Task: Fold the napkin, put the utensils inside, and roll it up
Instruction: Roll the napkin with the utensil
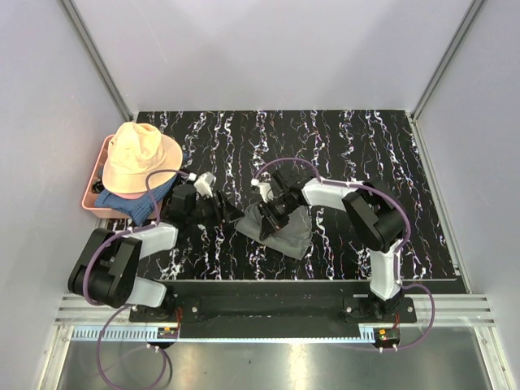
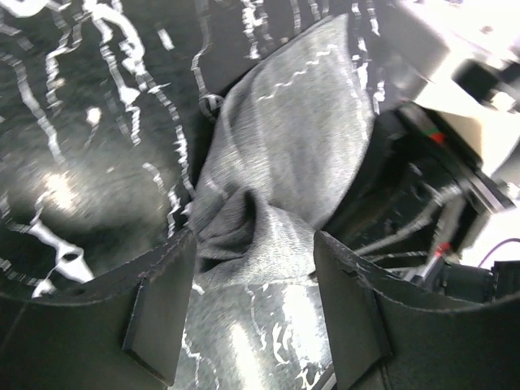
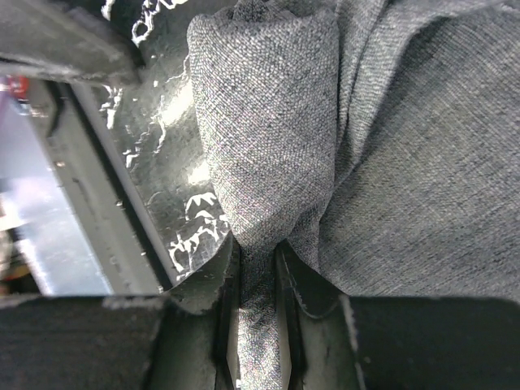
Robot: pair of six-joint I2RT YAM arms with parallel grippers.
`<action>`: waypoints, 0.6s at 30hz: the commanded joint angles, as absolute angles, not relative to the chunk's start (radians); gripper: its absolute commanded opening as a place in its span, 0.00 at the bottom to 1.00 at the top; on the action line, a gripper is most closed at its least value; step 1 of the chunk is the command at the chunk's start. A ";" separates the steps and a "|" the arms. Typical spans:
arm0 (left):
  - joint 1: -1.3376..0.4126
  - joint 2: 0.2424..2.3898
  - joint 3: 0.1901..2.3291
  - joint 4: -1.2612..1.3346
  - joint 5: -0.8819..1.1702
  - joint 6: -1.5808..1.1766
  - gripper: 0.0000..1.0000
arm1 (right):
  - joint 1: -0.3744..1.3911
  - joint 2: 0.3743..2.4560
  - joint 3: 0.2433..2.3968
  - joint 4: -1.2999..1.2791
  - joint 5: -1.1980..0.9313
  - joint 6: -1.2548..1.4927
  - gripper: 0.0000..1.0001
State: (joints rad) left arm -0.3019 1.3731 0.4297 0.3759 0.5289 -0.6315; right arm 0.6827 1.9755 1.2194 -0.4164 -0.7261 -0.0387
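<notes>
Sitting crumpled near the middle of the black marbled surface (image 1: 366, 154), the grey napkin (image 1: 286, 234) lies between the two arms, nearer the right one. The right pincer (image 3: 256, 272) is clenched on a raised fold at the cloth's left part. The fabric is squeezed thin between its fingers (image 3: 296, 284) and bulges out above them. The left pincer (image 2: 253, 276) comes in from the napkin's left side with its jaws spread wide. A bunched edge of the cloth sits in the gap between its fingers (image 2: 154, 317), and I can't tell from here whether either finger touches it. Off at the surface's far left, a peach hat (image 1: 140, 158) rests on a blue cloth (image 1: 134, 205) in a pink tray (image 1: 92, 195), well apart from the napkin.
</notes>
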 commanded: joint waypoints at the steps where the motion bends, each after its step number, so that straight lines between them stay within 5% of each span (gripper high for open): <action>1: -0.314 1.422 0.449 0.520 0.606 -0.644 0.61 | 0.638 2.026 1.238 -0.433 -0.871 -0.032 0.16; 11: -0.365 1.537 0.508 0.543 0.623 -0.638 0.57 | 0.588 2.117 1.249 -0.414 -0.983 -0.028 0.17; 18: -0.374 1.592 0.532 0.541 0.627 -0.635 0.39 | 0.563 2.149 1.255 -0.410 -1.011 -0.028 0.19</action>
State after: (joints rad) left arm -0.3679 1.5570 0.4908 0.4751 0.5972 -0.6456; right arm 0.5774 2.1132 1.2449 -0.4049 -1.0279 -0.0200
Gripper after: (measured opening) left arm 0.467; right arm 0.235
